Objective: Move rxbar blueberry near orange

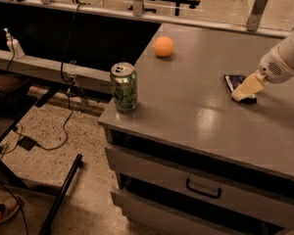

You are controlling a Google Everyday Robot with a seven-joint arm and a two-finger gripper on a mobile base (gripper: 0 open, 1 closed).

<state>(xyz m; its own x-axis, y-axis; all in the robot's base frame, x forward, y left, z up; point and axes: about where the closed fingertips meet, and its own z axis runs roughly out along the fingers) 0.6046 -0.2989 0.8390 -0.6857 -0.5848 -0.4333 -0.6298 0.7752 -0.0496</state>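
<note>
The rxbar blueberry [232, 81], a flat dark navy bar, lies on the grey table [196, 116] at the right. Only its left end and lower right corner show. My gripper [245, 88], cream-coloured at the end of the white arm, comes in from the right and sits right on top of the bar, covering most of it. The orange [163, 46] rests on the table at the far left, well apart from the bar and the gripper.
A green drink can [124, 87] stands upright near the table's front left corner. Drawers [203, 190] sit below the tabletop. Cables and a black stand are on the floor at the left.
</note>
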